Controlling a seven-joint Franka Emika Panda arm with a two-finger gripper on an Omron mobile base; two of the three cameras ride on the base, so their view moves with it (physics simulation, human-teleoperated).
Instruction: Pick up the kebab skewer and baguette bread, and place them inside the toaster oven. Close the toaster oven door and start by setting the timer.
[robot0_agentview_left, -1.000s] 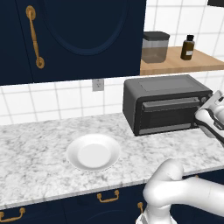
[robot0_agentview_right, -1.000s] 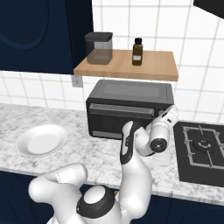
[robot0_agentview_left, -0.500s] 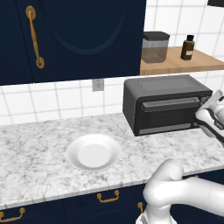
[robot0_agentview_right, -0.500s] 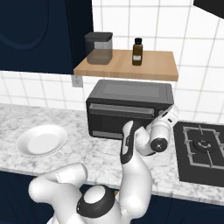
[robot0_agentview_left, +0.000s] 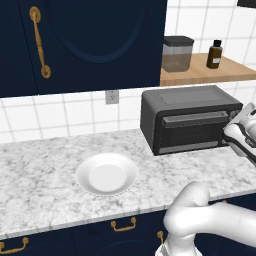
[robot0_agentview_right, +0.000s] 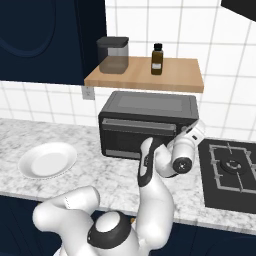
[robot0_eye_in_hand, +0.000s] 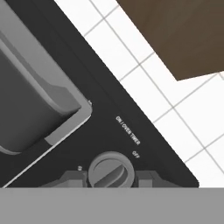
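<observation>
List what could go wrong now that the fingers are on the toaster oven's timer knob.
1. The fingers pinch the timer knob near its rim; they may slip off when turning.
2. The knob's mark sits near OFF; too small a turn might not start the timer.
3. The toaster oven door looks shut, so nothing confirms the food is inside; the white plate lies bare.

White-tiled wall (robot0_agentview_left: 65, 117) with an outlet (robot0_agentview_left: 112, 96), navy upper cabinets (robot0_agentview_left: 85, 40) with brass handle (robot0_agentview_left: 39, 42), wooden shelf (robot0_agentview_right: 150, 75), grey-veined marble counter (robot0_agentview_left: 45, 165), navy drawers (robot0_agentview_left: 75, 235) below, black hob (robot0_agentview_right: 231, 172) set right.
</observation>
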